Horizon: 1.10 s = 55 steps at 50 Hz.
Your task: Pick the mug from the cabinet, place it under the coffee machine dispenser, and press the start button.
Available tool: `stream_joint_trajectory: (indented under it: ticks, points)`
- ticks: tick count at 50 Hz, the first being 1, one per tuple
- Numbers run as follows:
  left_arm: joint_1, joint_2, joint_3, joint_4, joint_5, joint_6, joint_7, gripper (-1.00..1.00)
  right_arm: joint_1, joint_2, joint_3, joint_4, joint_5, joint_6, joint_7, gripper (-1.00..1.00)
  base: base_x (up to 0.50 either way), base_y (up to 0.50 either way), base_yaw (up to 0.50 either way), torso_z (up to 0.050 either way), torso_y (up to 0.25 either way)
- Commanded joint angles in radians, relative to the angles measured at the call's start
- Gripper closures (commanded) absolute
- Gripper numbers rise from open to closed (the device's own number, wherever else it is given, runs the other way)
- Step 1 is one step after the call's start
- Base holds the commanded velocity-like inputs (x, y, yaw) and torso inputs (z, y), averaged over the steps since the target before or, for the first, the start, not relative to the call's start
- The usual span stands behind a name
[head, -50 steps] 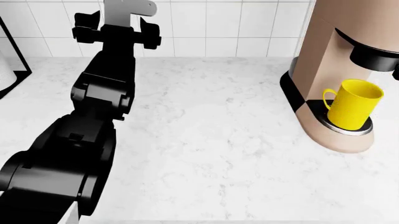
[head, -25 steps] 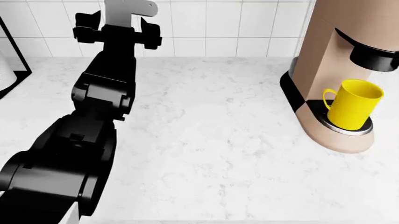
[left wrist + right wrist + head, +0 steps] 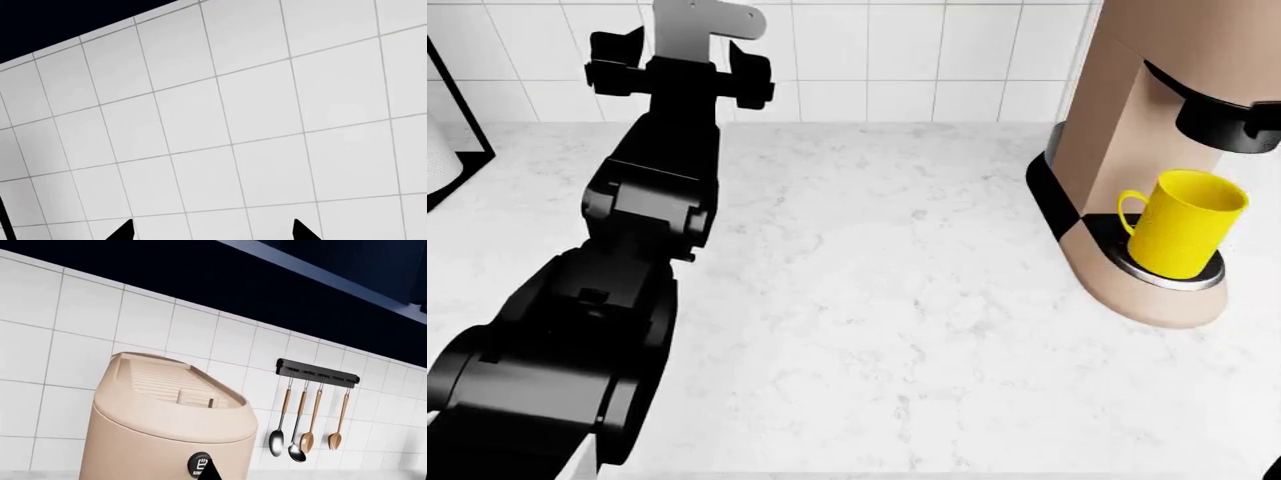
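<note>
**Q:** Over by your grippers, what's the situation? Where did the mug end up?

**A:** Way off to the right of my left gripper (image 3: 212, 231), the mug (image 3: 1182, 222) is parked upright on the round black-and-chrome drip tray (image 3: 1169, 274) of the beige coffee machine (image 3: 1121, 150). Its handle sticks out toward my left arm (image 3: 627, 250), and the black dispenser (image 3: 1225, 122) sits right above it. Nothing of mine is touching it.

**Q:** And the left gripper itself?

**A:** It's up against the white tiled wall (image 3: 267, 125) — the left wrist view is basically all tile. Two black fingertips (image 3: 123, 232) poke in well apart with nothing between them, so it's spread wide and empty.

**Q:** Right one?

**A:** Honestly can't tell. The right wrist view shows a single black tip (image 3: 211, 471) and that's it — no way to judge the gap. It's just in front of the machine's round dark button (image 3: 199, 463); whether it's touching, I can't say. Beyond it, a rack of hanging utensils (image 3: 308, 422) is on the wall.
</note>
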Motion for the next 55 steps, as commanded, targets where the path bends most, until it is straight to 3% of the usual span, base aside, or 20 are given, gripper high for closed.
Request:
stream_joint_trajectory:
  ticks: [1, 55]
  points:
    - [-0.004, 0.0, -0.002, 0.0, -0.001, -0.003, 0.0, -1.0, -0.003, -0.012, 0.0, 0.02, 0.001, -0.02, 0.009, 1.0, 0.0, 0.0, 0.0, 0.0, 0.0]
    - [-0.005, 0.0, -0.008, 0.0, -0.001, -0.005, 0.001, -1.0, 0.024, -0.031, -0.034, 0.096, 0.002, -0.055, 0.038, 1.0, 0.0, 0.0, 0.0, 0.0, 0.0]
